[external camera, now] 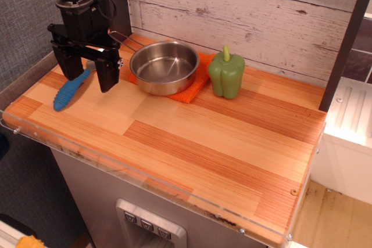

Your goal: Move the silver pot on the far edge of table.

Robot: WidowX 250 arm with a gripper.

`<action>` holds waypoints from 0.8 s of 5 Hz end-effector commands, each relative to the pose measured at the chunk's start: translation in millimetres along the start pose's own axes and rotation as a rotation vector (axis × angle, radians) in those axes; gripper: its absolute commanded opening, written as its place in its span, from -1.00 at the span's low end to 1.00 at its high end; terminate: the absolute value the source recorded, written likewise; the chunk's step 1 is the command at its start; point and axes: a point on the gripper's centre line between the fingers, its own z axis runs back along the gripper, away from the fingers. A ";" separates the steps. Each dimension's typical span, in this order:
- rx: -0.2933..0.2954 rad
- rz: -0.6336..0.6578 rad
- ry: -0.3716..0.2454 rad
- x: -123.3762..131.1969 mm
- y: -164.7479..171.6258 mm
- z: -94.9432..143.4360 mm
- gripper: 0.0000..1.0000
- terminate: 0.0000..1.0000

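Note:
The silver pot (164,67) is a shallow shiny steel pan. It sits on an orange cloth (195,88) near the far edge of the wooden table (197,149), and its thin wire handle (121,38) points left toward the back wall. My gripper (89,78) hangs at the far left, just left of the pot and apart from it. Its two black fingers (108,74) point down, spread wide and empty. A blue-handled spoon (70,90) lies on the table under the gripper.
A green pepper (226,74) stands upright just right of the pot. A whitewashed plank wall (244,15) runs behind the table. A clear plastic rim (145,173) lines the front edge. A dark post (346,45) stands at the right.

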 end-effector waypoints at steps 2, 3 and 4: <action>-0.027 -0.018 0.010 14.3 -12.9 -1.1 1.00 -1.00; -0.039 -0.054 0.015 29.6 -30.2 -4.5 1.00 -1.00; -0.028 -0.128 0.008 39.5 -59.5 -4.1 1.00 -1.00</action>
